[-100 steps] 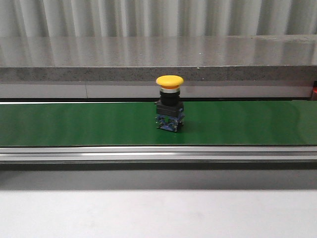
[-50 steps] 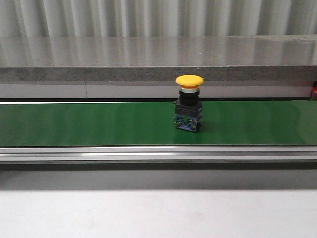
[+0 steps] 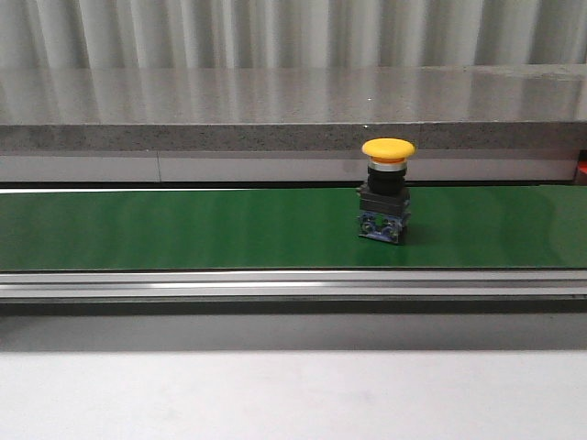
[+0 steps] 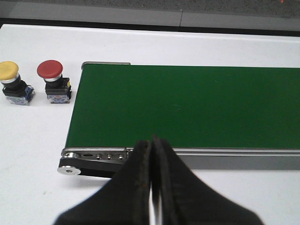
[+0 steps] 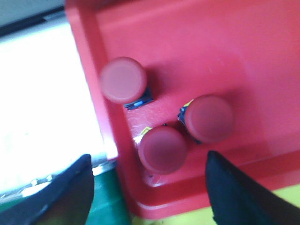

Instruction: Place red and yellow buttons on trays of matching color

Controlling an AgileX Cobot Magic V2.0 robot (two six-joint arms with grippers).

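While the yellow mushroom-head push button [image 3: 386,188] stands upright on the green conveyor belt [image 3: 183,229], I hold my right claw [image 5: 149,187] wide and empty above the red plastic tray [image 5: 262,56] with three red buttons, and my left claw [image 4: 152,187] pinched closed.

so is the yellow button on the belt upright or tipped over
Upright. In the front view the yellow button stands on the green belt with its base down and its yellow cap level on top.
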